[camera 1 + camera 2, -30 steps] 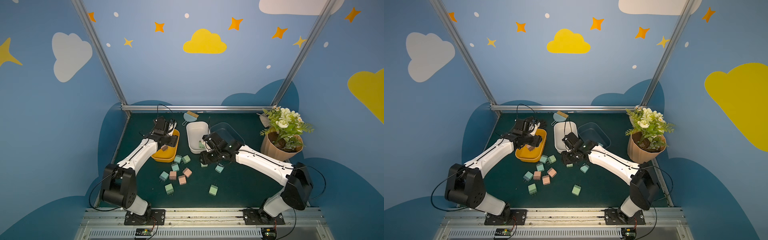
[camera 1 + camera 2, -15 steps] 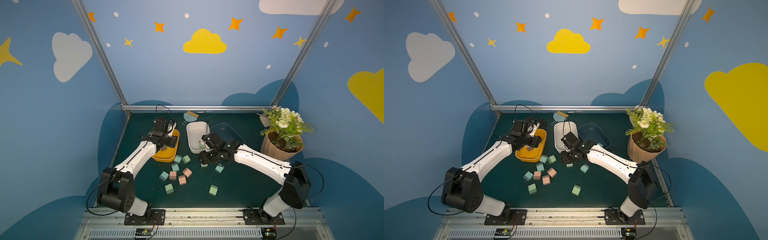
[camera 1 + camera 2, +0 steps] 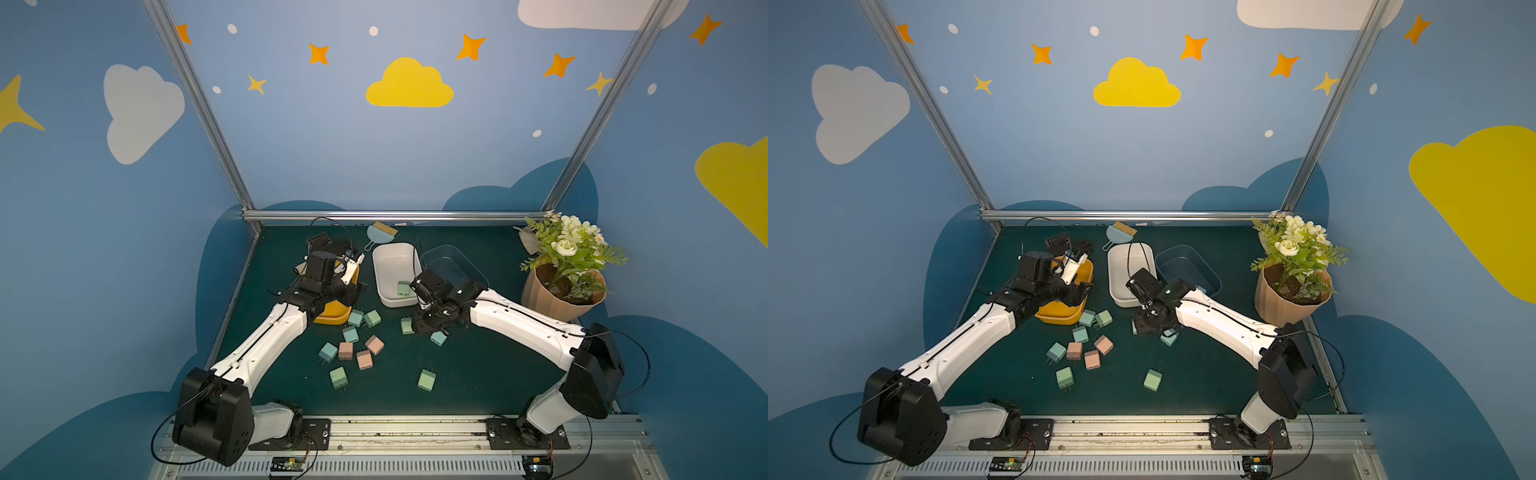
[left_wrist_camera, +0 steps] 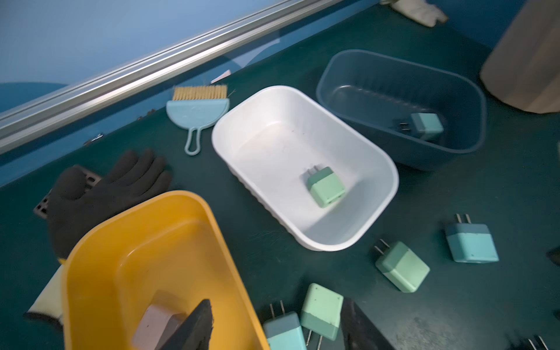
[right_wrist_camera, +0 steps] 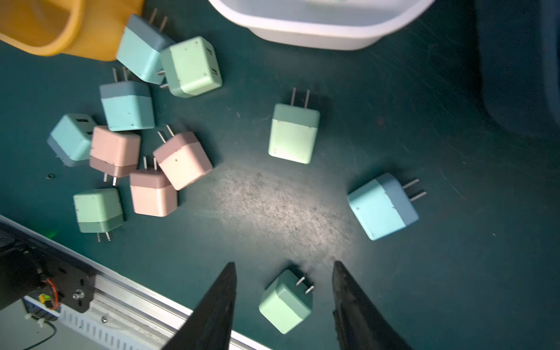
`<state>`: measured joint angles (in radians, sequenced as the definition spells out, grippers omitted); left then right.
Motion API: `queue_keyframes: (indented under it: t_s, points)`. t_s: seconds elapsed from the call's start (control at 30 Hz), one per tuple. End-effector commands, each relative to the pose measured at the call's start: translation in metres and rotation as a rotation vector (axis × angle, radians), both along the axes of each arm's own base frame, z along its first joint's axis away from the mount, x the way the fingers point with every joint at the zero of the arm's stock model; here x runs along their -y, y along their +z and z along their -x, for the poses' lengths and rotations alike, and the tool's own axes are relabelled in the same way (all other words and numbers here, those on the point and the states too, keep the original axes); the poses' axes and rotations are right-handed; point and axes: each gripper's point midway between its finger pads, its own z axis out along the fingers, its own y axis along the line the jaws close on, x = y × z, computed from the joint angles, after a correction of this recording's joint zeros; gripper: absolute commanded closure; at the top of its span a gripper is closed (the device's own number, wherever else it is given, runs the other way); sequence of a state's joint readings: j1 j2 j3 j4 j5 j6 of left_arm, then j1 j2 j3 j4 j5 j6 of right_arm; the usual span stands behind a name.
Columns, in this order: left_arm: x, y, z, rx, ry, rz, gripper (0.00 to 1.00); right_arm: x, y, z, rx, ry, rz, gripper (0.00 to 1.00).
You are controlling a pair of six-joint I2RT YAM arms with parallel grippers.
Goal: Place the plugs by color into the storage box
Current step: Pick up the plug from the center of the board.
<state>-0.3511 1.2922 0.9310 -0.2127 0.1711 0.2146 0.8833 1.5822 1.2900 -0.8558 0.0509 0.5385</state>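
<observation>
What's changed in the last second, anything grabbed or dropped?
The left arm's elbow swung down toward the front rail; the left pincer stayed open over the yellow bin. The right pincer, open above the table, barely shifted. Nothing was grabbed or let go. The loose plugs, the pink plug in the yellow bin and the green plug in the white bin lie as before.

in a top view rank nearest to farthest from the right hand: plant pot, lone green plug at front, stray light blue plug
1. stray light blue plug, just beside the right hand
2. lone green plug, toward the front rail
3. plant pot, off at the right side
</observation>
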Motion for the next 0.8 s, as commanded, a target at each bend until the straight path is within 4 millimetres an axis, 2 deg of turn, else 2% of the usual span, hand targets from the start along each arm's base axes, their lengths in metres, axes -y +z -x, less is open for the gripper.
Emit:
queue_keyframes:
  t_s: [0.0, 0.13, 0.4, 0.5, 0.77]
  points:
    - [0.036, 0.003, 0.019, 0.036, -0.188, 0.022, 0.32, 0.031, -0.006, 0.004, -0.012, -0.044, 0.083, 0.47]
    - [0.07, -0.002, 0.051, 0.026, -0.376, 0.017, 0.32, 0.045, -0.021, 0.003, -0.038, -0.068, 0.133, 0.47]
    - [0.107, -0.028, 0.116, 0.059, -0.678, -0.081, 0.32, 0.052, -0.036, -0.003, -0.065, -0.09, 0.158, 0.46]
    - [0.113, -0.033, 0.128, 0.056, -0.727, -0.098, 0.32, 0.051, -0.042, -0.006, -0.088, -0.098, 0.148, 0.45]
    - [0.121, -0.031, 0.141, 0.057, -0.789, -0.08, 0.32, 0.061, -0.056, -0.018, -0.086, -0.141, 0.199, 0.38]
